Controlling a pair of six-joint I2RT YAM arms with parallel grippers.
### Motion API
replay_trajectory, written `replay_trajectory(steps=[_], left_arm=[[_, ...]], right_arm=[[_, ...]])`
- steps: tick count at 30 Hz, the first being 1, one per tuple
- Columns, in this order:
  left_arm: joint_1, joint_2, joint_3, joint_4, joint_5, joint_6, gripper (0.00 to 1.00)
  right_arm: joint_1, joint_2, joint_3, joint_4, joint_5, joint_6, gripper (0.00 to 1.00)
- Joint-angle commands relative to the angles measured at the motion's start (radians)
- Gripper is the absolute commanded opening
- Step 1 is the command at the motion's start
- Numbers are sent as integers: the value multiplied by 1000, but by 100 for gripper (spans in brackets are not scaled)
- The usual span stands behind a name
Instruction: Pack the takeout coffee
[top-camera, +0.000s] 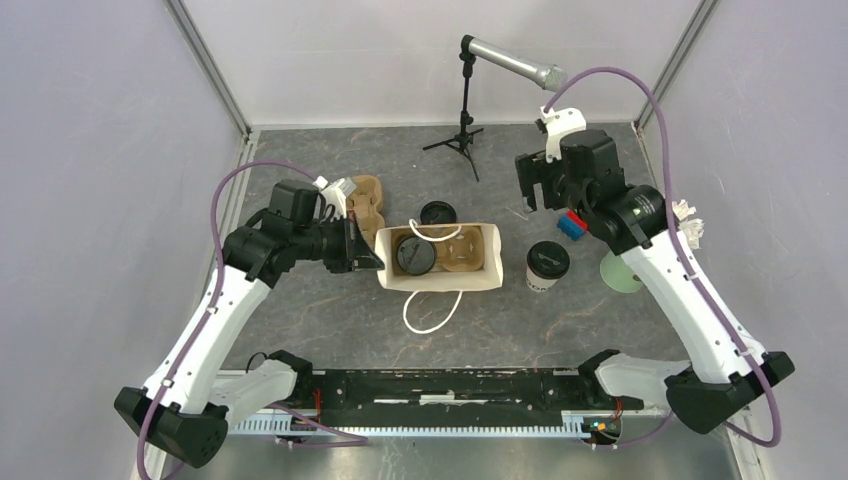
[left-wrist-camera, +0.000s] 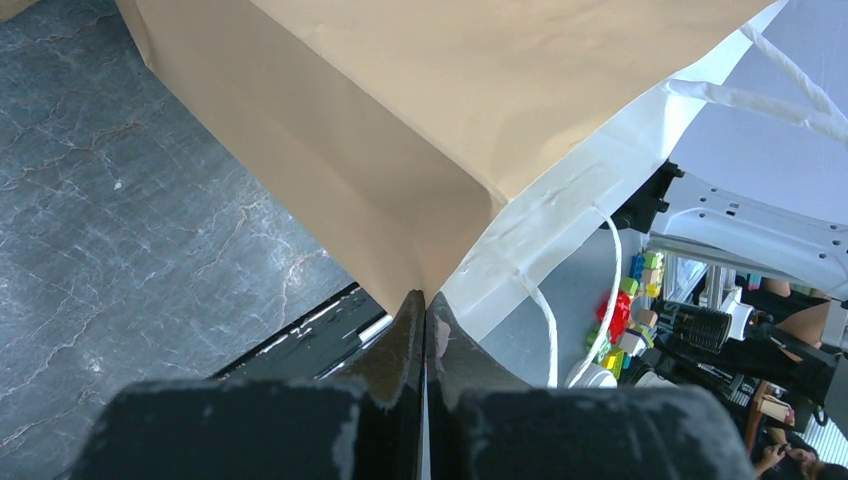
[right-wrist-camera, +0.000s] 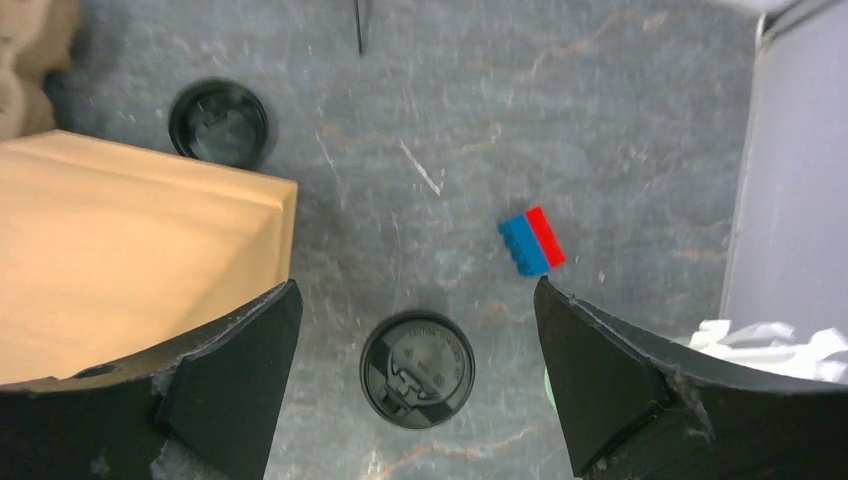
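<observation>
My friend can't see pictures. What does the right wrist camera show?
Two wide-open black fingers frame a paper coffee cup's round black plastic lid on the grey table below. A brown paper bag sits left, another round black lid beyond it, and a small red-and-blue block right.

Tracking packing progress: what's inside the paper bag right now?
The paper bag holds a brown cup carrier with one black-lidded coffee cup in its left side. The carrier's right side looks empty. Anything beneath the carrier is covered.

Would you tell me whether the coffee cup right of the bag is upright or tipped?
Upright: the coffee cup stands on its base, its black lid facing straight up.
</observation>
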Motion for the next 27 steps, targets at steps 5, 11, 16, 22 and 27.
replay_trajectory(steps=[5,11,16,22,27], left_arm=[[5,-34,35,24,22,37,2],[6,-33,48,25,29,40,2],[6,-39,44,23,37,43,2],[5,-43,38,21,43,44,2],[5,-43,44,22,48,45,2]], right_arm=[[-105,-182,-417,218,-141,61,95],[-106,-312,-692,421,-85,74,95],[-108,-358,-793,453,-48,94,95],[-128,-353,-825,463,-104,83,95],[-145,-360,-832,466,-119,81,97]])
